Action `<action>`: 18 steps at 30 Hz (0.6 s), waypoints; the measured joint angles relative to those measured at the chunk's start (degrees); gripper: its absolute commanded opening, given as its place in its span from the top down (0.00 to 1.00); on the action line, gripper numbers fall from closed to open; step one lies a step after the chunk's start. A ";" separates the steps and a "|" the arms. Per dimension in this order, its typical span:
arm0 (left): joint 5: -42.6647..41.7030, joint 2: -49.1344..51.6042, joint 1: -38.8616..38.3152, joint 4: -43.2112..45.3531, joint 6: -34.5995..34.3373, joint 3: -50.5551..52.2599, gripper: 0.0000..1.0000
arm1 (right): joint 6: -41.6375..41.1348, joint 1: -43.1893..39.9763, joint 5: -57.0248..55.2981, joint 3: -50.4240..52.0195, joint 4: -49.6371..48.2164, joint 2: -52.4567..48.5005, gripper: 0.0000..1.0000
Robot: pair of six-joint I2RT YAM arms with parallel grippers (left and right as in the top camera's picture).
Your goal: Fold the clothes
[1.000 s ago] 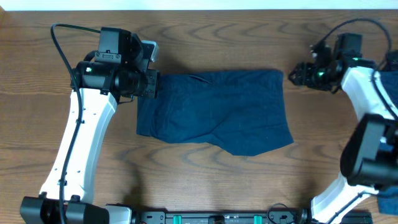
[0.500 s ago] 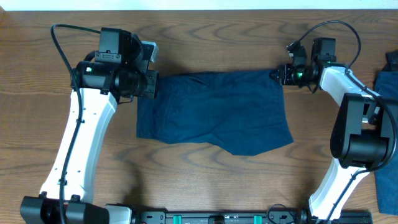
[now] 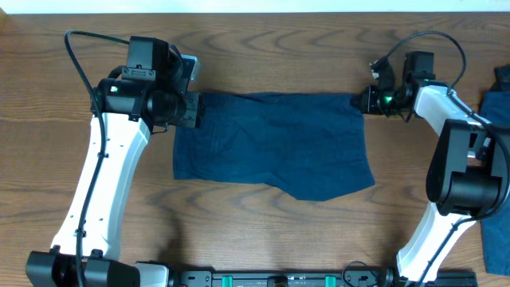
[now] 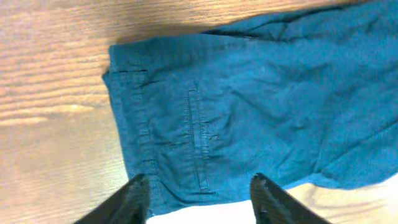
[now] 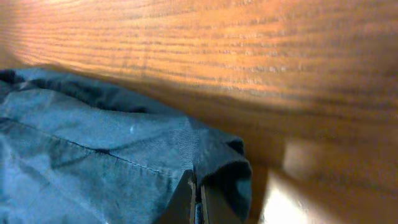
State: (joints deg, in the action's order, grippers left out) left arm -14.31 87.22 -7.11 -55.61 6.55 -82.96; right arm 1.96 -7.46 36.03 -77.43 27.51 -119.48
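Observation:
The clothes [image 3: 275,143], a dark navy garment, lie spread flat across the middle of the table. My left gripper [image 3: 194,109] hovers at their upper left corner. In the left wrist view its fingers stand open [image 4: 199,183] above the waistband area of the clothes [image 4: 249,106], and nothing is pinched between them. My right gripper [image 3: 362,101] sits at the upper right corner. In the right wrist view its jaws [image 5: 198,186] are shut on a folded edge of the clothes [image 5: 93,155], and a thin strip of blue fabric shows between them.
A brighter blue fabric heap [image 3: 498,108] lies at the right table edge behind the right arm, with more of it lower down [image 3: 496,251]. The wooden table [image 3: 263,231] runs to a pale back edge at the top of the overhead view.
My right gripper moved left to the clothes' upper right corner and shut on it. My left gripper opened and let go of the upper left corner, and the top edge now lies straighter.

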 measured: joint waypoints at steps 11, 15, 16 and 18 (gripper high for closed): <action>3.43 7.17 0.00 10.75 -0.26 1.20 0.35 | 0.39 -2.38 2.47 0.26 5.57 17.18 0.99; 5.07 13.22 0.00 17.27 -0.26 1.46 0.34 | 0.42 -2.36 0.76 0.24 7.58 21.81 0.99; 5.29 14.71 0.00 18.64 -0.26 1.60 0.34 | 0.42 -2.36 0.28 0.24 7.85 22.05 0.99; 5.07 17.38 0.00 20.83 -0.26 1.70 0.34 | 0.42 -2.36 -0.33 0.24 8.31 22.03 0.99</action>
State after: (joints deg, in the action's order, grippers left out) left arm -9.23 104.60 -7.11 -34.79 6.28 -81.25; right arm 2.37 -9.82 35.70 -77.19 35.81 -97.45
